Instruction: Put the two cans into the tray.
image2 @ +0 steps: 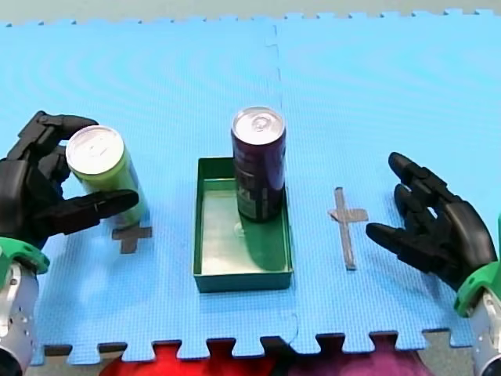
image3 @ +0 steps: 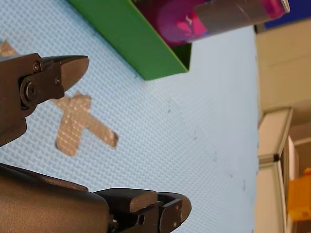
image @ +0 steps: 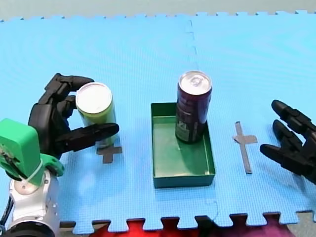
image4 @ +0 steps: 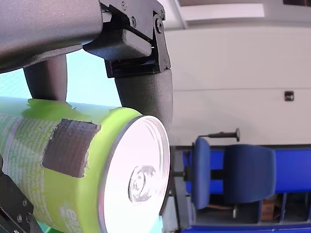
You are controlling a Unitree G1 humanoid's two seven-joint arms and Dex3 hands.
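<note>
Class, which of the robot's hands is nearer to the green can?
Left. The left hand grasps the green can; the right hand, open, is to the right of the green tray.

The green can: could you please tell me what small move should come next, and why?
Probably carry it right, toward the tray: the left hand is closed around the green can, outside the tray; the purple can stands in its far end, leaving the near half bare. The right hand is right of the tray.

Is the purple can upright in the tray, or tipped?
Upright, in it: the purple can stands on the floor of the green tray, lid facing up.
</note>
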